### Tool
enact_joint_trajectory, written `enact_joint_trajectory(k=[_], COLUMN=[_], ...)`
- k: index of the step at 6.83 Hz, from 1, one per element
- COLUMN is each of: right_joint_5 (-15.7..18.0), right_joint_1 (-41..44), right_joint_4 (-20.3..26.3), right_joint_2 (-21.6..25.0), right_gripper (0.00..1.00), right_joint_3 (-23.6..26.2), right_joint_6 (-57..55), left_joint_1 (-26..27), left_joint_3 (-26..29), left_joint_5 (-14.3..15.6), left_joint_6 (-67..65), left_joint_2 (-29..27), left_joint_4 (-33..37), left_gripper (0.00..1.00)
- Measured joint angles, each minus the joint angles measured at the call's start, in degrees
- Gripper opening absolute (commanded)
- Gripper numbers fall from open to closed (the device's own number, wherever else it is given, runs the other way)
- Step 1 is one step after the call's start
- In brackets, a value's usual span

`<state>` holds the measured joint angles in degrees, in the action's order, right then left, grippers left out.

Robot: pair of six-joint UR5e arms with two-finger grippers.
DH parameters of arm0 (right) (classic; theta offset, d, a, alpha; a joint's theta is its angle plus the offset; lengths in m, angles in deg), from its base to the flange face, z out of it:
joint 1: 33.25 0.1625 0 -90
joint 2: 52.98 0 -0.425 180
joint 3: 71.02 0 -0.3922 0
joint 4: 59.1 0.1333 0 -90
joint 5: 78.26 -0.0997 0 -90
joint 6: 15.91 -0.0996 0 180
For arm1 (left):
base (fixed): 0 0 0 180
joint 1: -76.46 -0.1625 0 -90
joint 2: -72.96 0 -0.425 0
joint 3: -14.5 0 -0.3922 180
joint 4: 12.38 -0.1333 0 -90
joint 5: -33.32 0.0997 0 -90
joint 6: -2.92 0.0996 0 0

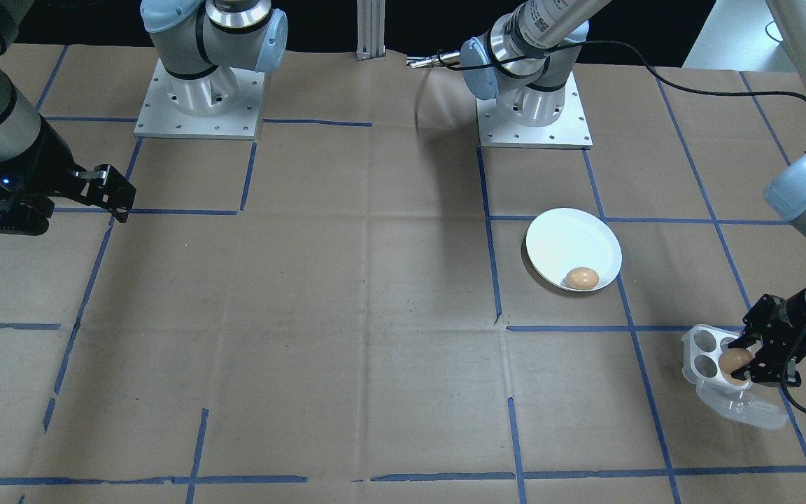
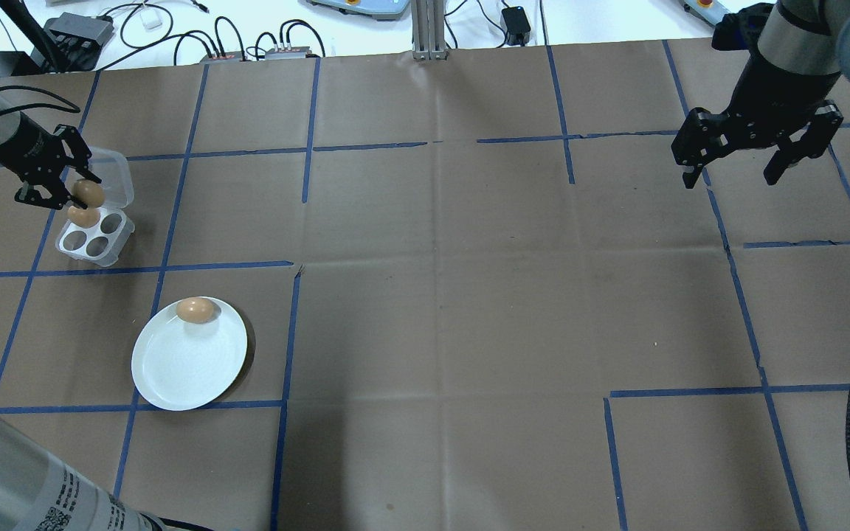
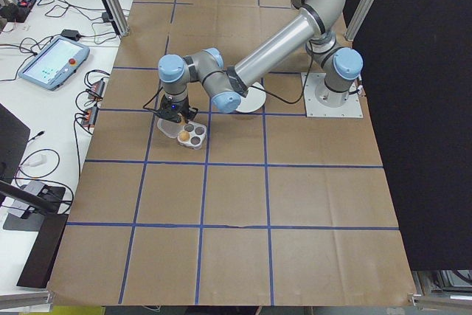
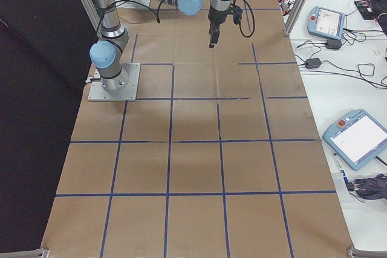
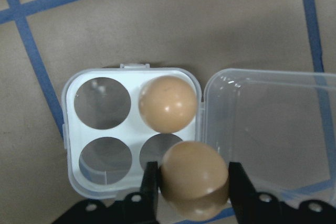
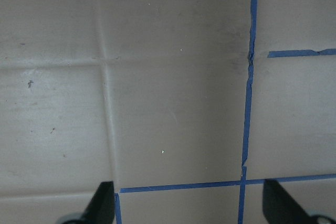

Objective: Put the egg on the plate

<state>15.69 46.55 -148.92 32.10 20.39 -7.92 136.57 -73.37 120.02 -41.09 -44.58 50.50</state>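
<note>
Eggshell sits pinched between the jaws of the left gripper (image 5: pixel 191 190), the held egg (image 5: pixel 193 179) lifted just above the clear egg carton (image 5: pixel 131 135), over the cup nearest the open lid (image 5: pixel 273 129). A second egg (image 5: pixel 168 103) rests in the neighbouring cup, so the lift wants to go straight up before any sideways travel, lest the held one clip it or drag the light carton along. Grip should stay gentle and steady; a brown shell like this probably cracks under extra squeeze. Farther along the bench (image 2: pixel 469 295), the plate (image 2: pixel 189 361) lies well apart from the carton and already carries one egg (image 2: pixel 195 310) at its rim, so I would aim for the bare middle and let go low, since eggs roll. Farthest off, the right gripper (image 2: pixel 738 166) hangs with jaws spread, holding nothing.
</note>
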Motion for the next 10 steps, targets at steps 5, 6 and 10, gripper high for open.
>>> enact_joint_trajectory(k=[5,6,10], right_joint_5=[0.0,0.0,0.0], right_joint_1=[0.0,0.0,0.0], right_joint_4=[0.0,0.0,0.0], right_joint_2=[0.0,0.0,0.0], right_gripper=[1.0,1.0,1.0], right_joint_3=[0.0,0.0,0.0], right_joint_6=[0.0,0.0,0.0], left_joint_1=[2.03,3.54,5.94], left_joint_3=[-14.79,-18.6,-25.97], left_joint_5=[-0.52,-1.0,-2.13], left_joint_6=[-1.91,-2.41,-2.68], left_joint_2=[12.98,14.95,16.72], left_joint_4=[14.98,16.02,18.19], left_gripper=[0.1,0.11,1.0])
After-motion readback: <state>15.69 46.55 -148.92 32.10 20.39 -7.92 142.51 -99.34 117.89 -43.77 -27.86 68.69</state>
